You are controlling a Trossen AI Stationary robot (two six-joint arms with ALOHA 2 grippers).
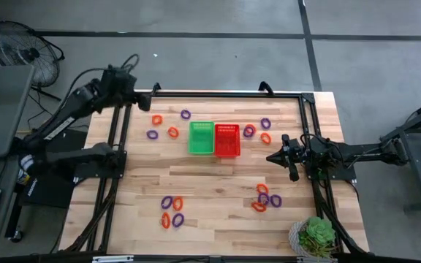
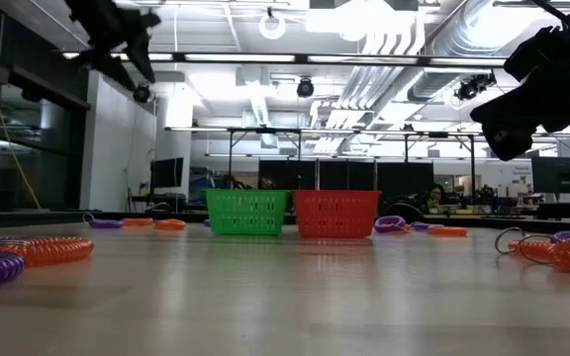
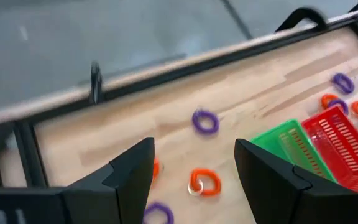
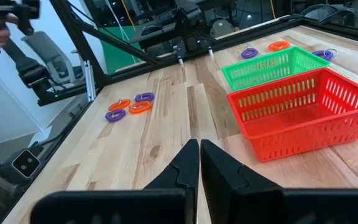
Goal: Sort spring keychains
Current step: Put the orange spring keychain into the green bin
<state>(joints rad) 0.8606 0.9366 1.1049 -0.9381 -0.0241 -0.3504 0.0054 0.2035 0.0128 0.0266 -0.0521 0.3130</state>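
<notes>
Wooden table (image 1: 218, 183) filled the overhead view and came first in size; next the two mesh baskets at its middle, green basket (image 1: 201, 137) touching red basket (image 1: 226, 139) side by side, both apparently empty, though the mesh made that hard to confirm from above. Left gripper (image 3: 194, 171) hung high over the far left corner of the table with its fingers partly open and nothing between them, above a small cluster of spring keychains: an orange loop (image 3: 205, 182) and a purple loop (image 3: 205, 121) lay on the wood below it. Right gripper (image 4: 200, 163) waited just beside the red basket on the right side, fingers pressed together and empty. Smallest were the keychains themselves, scattered in four groups: one near the left gripper (image 1: 164, 124), one right of the baskets (image 1: 258, 128), one at the near left (image 1: 172, 211), one at the near right (image 1: 266, 198). No loop appeared sorted yet. Risks as judged: orange and purple loops lay touching in some groups, so a descending grasp could snag two colours at once; the springy coils could also slip from the fingertips or bounce out over a basket rim on release.
</notes>
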